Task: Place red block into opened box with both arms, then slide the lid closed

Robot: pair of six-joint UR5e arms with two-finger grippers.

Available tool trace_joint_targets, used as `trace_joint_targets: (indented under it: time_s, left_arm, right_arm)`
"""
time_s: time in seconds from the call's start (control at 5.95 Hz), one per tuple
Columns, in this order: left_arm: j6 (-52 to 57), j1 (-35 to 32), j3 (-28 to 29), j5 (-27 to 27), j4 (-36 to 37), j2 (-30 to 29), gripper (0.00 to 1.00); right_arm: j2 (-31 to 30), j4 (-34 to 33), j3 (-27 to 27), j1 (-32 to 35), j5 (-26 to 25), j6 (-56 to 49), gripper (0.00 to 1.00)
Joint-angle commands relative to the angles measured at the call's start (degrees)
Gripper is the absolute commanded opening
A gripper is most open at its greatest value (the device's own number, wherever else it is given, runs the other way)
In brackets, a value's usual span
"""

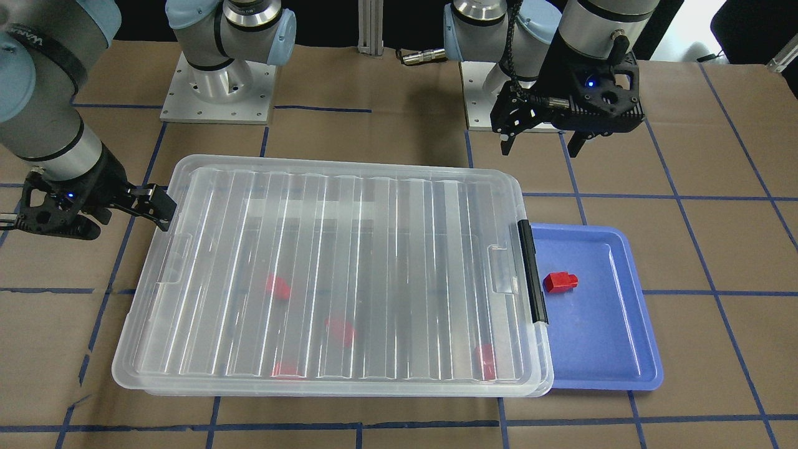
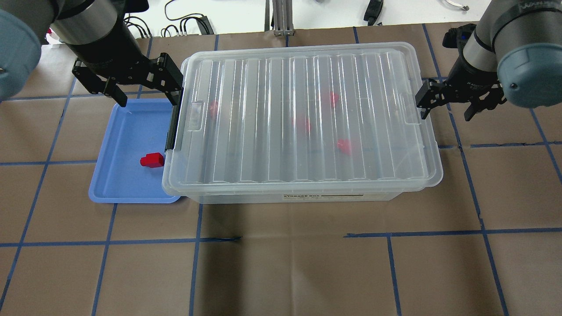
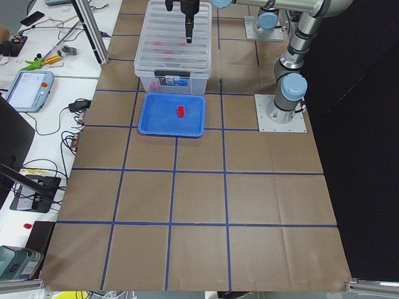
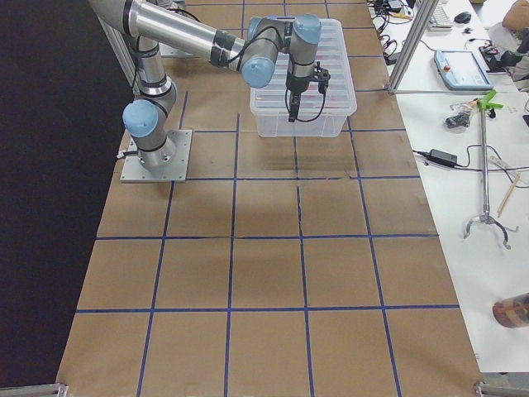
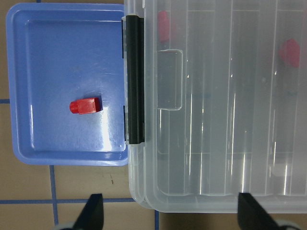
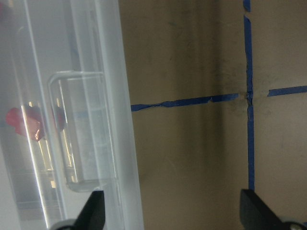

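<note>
Status: red block (image 2: pixel 152 160) sits in blue tray (image 2: pixel 109 184), beside box (image 2: pixel 307 197) latch end; lid (image 2: pixel 303 114) covers box; left tool (image 2: pixel 148 97) released above tray; right tool (image 2: pixel 447 109) released off lid's opposite end. Risk: block can't enter unless lid slides back first.

The left arm (image 2: pixel 85 19) comes in from the robot's left with its wrist held high. The left gripper (image 2: pixel 147 90) points straight down, its two black fingers (image 5: pixel 93 211) spread wide. The right arm (image 2: pixel 487 48) reaches in from the opposite side, a light-blue joint cap turned outward. The right gripper (image 2: pixel 448 107) also points down and appears to hang lower, its fingers (image 6: pixel 93 211) equally far apart. A blue light (image 1: pixel 589 82) glows on each gripper body. The two grippers are well apart from each other.
</note>
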Motion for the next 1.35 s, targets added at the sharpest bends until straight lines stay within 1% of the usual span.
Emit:
trace_joint_targets:
  time_s: [0.0,0.17,0.34,0.5,0.67,0.84,1.01,1.18]
  left_arm:
    - [0.00,0.00,-0.08,0.00,-0.04,0.15,0.98]
    - [0.00,0.00,0.00,-0.09,0.05,-0.28,0.98]
    - [0.00,0.00,0.00,-0.18,0.48,-0.55,0.98]
    - [0.00,0.00,0.00,0.00,0.58,-0.38,0.98]
    - [0.00,0.00,-0.08,0.00,0.58,-0.29,0.98]
    - [0.00,0.00,-0.08,0.00,0.58,-0.38,0.98]
    - [0.00,0.00,0.00,-0.09,0.75,-0.55,0.98]
    - [0.00,0.00,0.00,-0.09,0.75,-0.73,0.98]
  right_arm:
    - [0.08,-0.48,1.71,-0.01,0.00,-0.05,1.00]
    - [0.16,-0.57,1.99,-0.01,0.00,-0.13,1.00]
    - [0.43,-0.57,2.08,-0.01,-1.30,-0.57,1.00]
    - [1.12,-1.96,1.99,-0.09,-1.49,-2.84,1.00]
    - [1.22,-3.72,2.08,-0.09,-2.88,-3.82,1.00]
    - [1.22,-3.82,1.99,-0.18,-4.29,-4.78,1.00]
    - [1.22,-3.82,1.99,-1.57,-4.22,-5.32,1.00]
    - [1.31,-3.82,1.99,-3.41,-4.13,-8.02,1.00]
